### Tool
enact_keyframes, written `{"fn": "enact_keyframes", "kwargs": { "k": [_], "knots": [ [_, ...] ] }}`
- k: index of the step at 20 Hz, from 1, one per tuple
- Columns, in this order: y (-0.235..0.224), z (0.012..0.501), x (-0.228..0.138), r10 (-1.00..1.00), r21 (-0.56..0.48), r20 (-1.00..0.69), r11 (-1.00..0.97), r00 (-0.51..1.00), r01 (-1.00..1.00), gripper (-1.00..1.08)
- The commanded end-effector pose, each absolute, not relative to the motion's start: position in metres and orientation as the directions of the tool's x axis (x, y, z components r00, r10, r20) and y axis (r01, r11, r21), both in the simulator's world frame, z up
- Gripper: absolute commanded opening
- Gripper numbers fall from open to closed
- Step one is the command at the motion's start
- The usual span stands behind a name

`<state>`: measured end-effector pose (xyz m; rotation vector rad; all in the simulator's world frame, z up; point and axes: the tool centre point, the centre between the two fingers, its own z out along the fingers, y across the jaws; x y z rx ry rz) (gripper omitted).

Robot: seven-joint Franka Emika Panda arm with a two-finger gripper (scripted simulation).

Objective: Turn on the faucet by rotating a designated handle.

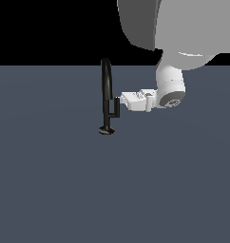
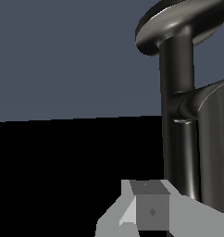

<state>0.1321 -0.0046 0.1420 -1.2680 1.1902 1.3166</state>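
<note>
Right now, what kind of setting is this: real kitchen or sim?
Most likely a bare simulated test scene, not a kitchen: a flat, featureless grey floor under a black void, a lone glossy black faucet with no sink, and the white hand at its handle.

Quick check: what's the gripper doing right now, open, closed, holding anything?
Gripper: at the faucet handle; open or closed cannot be told from either view.

A bare simulated test scene, not a real room: a flat slate-blue floor [image 1: 55,190] (untextured, featureless) meets a pure black backdrop, with a lone glossy black faucet [image 1: 106,95] standing on it.
</note>
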Motion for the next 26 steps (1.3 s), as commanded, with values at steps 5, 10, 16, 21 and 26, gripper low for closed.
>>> {"fn": "enact_keyframes", "kwargs": {
  "k": [5, 10, 16, 21, 26],
  "knots": [
    [-0.005, 0.145, 0.124, -0.005, 0.041, -0.999, -0.105, -0.041, -0.994, -1.00],
    [-0.006, 0.148, 0.116, -0.004, 0.041, -0.999, -0.104, -0.041, -0.994, -1.00],
    [-0.007, 0.152, 0.106, -0.004, 0.041, -0.999, -0.104, -0.041, -0.994, -1.00],
    [-0.008, 0.156, 0.097, -0.004, 0.041, -0.999, -0.104, -0.040, -0.994, -1.00],
    [-0.009, 0.159, 0.087, -0.004, 0.041, -0.999, -0.104, -0.040, -0.994, -1.00]
  ]
}}
